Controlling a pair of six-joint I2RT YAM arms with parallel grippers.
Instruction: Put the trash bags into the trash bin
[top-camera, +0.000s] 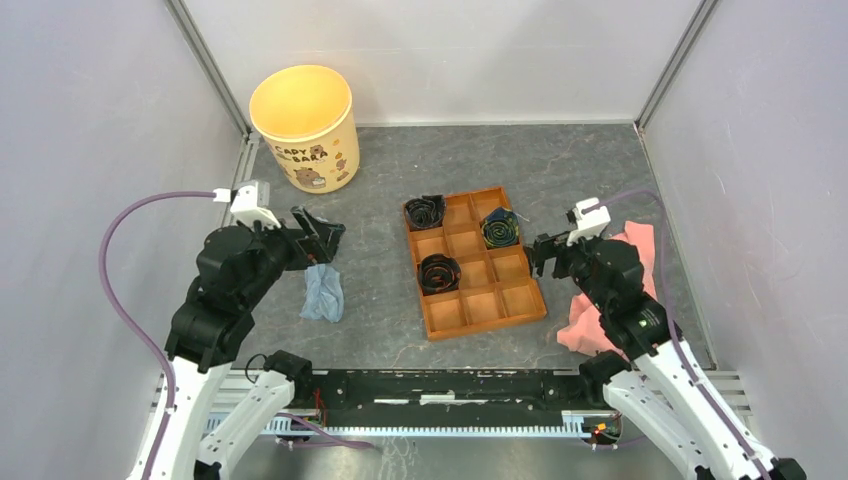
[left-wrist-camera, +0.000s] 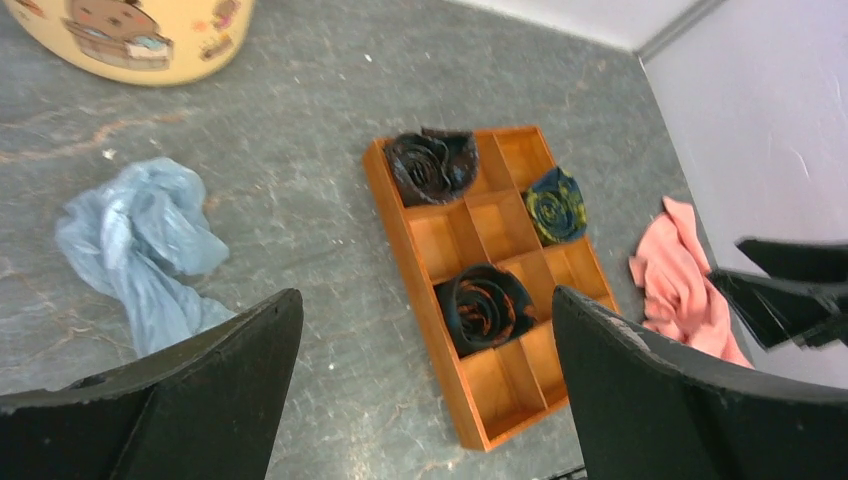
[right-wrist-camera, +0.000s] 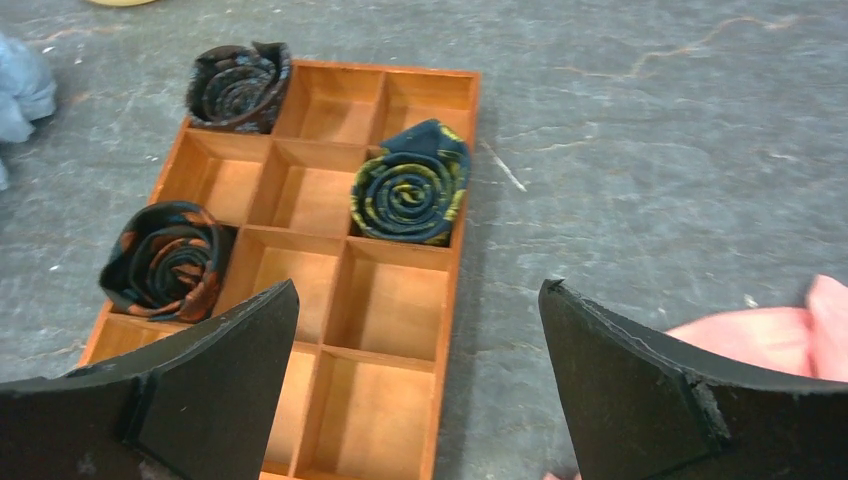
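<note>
I see the trash bags (top-camera: 323, 293) crumpled on the table (top-camera: 580, 160), outside the trash bin (top-camera: 315, 165) in the far left corner. The tray (top-camera: 503, 300) holds three rolled ties (top-camera: 439, 272); left gripper (top-camera: 322, 238) and right gripper (top-camera: 537, 255) both hang released

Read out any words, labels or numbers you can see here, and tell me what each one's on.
"CAPY BARA": brown lettering on the side of the cream-yellow trash bin, small and slightly soft in the top view.
Nothing else: no readable text shows on the orange tray, the pink cloth or the trash bag.
</note>
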